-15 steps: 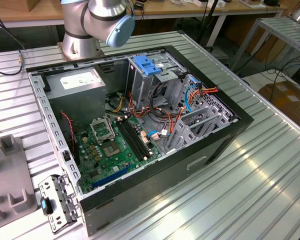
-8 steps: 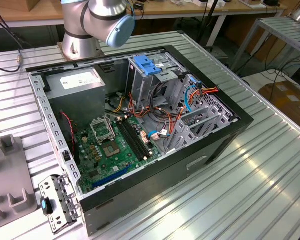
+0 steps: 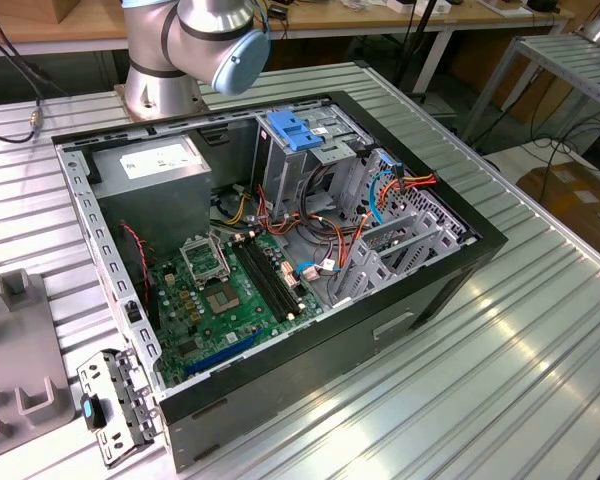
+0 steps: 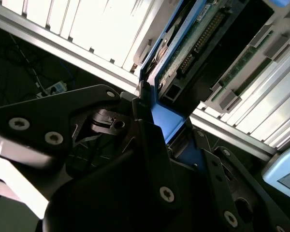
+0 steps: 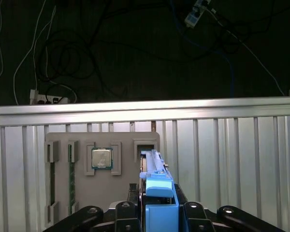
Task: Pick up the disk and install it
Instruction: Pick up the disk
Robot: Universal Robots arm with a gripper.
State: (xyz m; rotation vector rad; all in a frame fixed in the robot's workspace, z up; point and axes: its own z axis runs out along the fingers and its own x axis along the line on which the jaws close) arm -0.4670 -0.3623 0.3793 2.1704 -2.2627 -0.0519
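The disk (image 5: 153, 166) stands on edge at a slot of the grey fixture plate (image 5: 121, 193), with its blue carrier bracket (image 5: 160, 199) facing me. In the second wrist view its green circuit-board underside shows on the disk (image 4: 193, 43), with the blue bracket (image 4: 166, 118) below it. My gripper (image 5: 159, 212) has its black fingers (image 5: 191, 212) pressed against both sides of the bracket, shut on the disk. In the second wrist view, the gripper (image 4: 171, 130) clasps that same blue end. I cannot tell whether the disk is lifted clear of the slot.
The fixture plate also carries a processor chip (image 5: 101, 158) and memory sticks (image 5: 52, 179). In the exterior view, the open computer case (image 3: 480, 245) lies on the ribbed table, with a grey power supply (image 3: 160, 165), a blue-latched cage (image 3: 295, 130) and a metal drive bay (image 3: 400, 240). The arm's base (image 3: 165, 85) stands behind it.
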